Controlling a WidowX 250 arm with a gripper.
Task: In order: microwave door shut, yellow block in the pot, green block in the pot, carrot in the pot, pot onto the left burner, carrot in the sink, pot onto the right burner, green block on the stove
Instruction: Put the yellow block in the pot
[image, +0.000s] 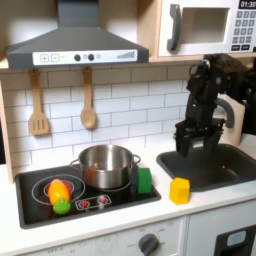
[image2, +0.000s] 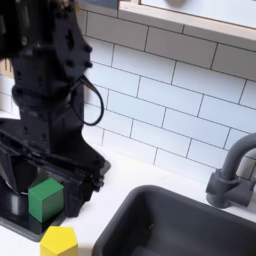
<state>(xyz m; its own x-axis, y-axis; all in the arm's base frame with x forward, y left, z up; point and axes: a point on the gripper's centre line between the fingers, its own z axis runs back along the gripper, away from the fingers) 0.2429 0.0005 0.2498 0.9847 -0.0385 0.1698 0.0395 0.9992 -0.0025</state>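
In the first exterior view the microwave door (image: 200, 28) with its black handle lies flush with the white microwave at the top right. The steel pot (image: 105, 165) stands on the stove (image: 125, 198), over the right burner. The carrot (image: 59, 191) lies on the left burner. The green block (image: 144, 181) stands at the stove's right edge, and the yellow block (image: 179, 190) sits on the white counter beside it. My gripper (image: 194, 142) hangs over the left rim of the sink (image: 222, 168), fingers apart and holding nothing. In the second exterior view the green block (image2: 45, 198) and yellow block (image2: 58, 241) sit below the black arm.
Two wooden utensils (image: 38, 105) hang on the tiled wall under the range hood (image: 75, 45). The black faucet (image2: 232, 172) curves over the sink (image2: 185, 225) in the second exterior view. White counter runs along the front edge.
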